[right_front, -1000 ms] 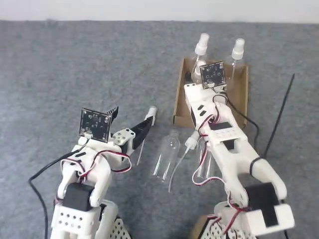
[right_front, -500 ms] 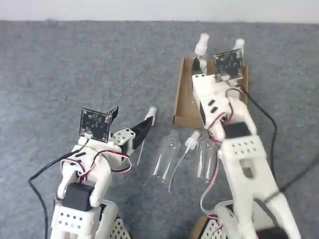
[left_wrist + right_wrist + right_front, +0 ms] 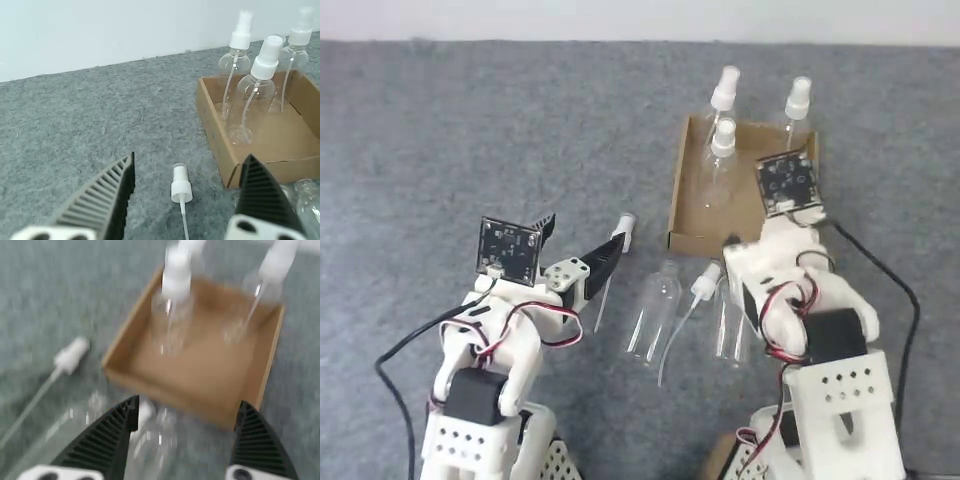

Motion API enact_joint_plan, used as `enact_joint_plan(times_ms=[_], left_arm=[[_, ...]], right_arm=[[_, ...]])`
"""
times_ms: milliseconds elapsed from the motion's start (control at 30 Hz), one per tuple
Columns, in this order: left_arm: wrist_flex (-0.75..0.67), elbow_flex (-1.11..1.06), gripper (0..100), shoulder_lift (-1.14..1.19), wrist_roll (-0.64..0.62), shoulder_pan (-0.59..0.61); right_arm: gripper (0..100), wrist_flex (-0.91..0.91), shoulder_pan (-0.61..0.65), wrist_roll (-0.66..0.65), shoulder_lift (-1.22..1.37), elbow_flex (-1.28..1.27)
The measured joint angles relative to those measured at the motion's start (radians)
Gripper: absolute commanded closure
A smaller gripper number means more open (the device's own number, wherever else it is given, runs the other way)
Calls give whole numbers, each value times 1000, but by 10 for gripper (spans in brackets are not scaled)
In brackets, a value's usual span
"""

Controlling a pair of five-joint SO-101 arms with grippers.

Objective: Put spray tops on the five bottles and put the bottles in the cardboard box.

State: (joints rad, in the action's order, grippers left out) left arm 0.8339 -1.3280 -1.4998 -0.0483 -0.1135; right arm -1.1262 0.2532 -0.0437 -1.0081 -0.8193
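Three capped bottles (image 3: pixel 719 166) stand in the cardboard box (image 3: pixel 676 200); two uncapped bottles (image 3: pixel 654 311) lie flat just outside it.

Left arm (image 3: pixel 490 345), right arm (image 3: pixel 810 320): white printed shells, black servo blocks (image 3: pixel 475 395), red-white-black wire loops (image 3: pixel 545 335), perforated bases (image 3: pixel 470 440). Wrist camera board (image 3: pixel 510 248): bare black, square. Left gripper (image 3: pixel 190 159), right gripper (image 3: pixel 189 402): black ribbed fingers (image 3: pixel 107 200), white mounts.

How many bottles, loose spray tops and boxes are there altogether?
Bottles with spray tops: 3
Bottles without tops: 2
Loose spray tops: 2
Cardboard box: 1
Total: 8
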Motion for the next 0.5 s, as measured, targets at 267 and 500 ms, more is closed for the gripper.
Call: enact_joint_plan(times_ms=[267, 500], left_arm=[[0, 0, 689, 0, 0, 0], [0, 0, 689, 0, 0, 0]], right_arm=[[743, -46, -2, -3, 115, -129], [745, -8, 0, -3, 272, -190]])
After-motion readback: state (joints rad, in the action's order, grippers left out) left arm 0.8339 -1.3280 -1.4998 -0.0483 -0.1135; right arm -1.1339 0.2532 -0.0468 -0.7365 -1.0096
